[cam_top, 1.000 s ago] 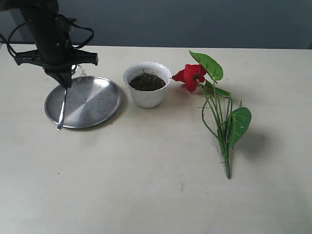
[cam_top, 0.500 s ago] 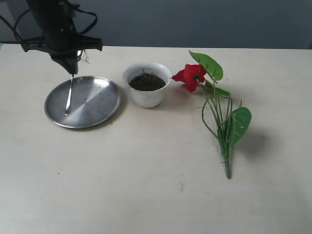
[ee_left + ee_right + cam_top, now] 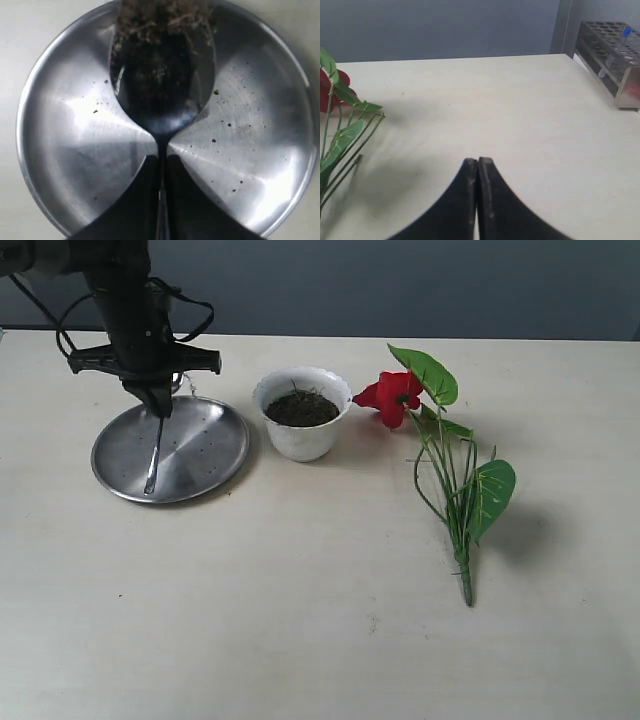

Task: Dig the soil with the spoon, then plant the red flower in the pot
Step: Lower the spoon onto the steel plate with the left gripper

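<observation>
Noted left end effector (image 3: 160,408) clamped on spoon (image 3: 153,455) handle, bowl held out beyond it over plate (image 3: 210,445), soil (image 3: 162,20) on bowl tip. Pot (image 3: 302,440), also soil-filled, just past plate's rim from it, flower (image 3: 395,398) farther that way on surface (image 3: 300,590). Found right end effector (image 3: 478,165) pressed together, above surface, flower near.

The hand (image 3: 161,162) is clamped on the thin handle of a spoon (image 3: 160,100), whose bowl fills the middle of the frame over a round steel plate (image 3: 70,130). Brown, fibrous soil (image 3: 162,20) lies at the bowl's far end. Dark crumbs (image 3: 216,92) dot the plate, and pale counter (image 3: 20,30) shows beyond its rim.
</observation>
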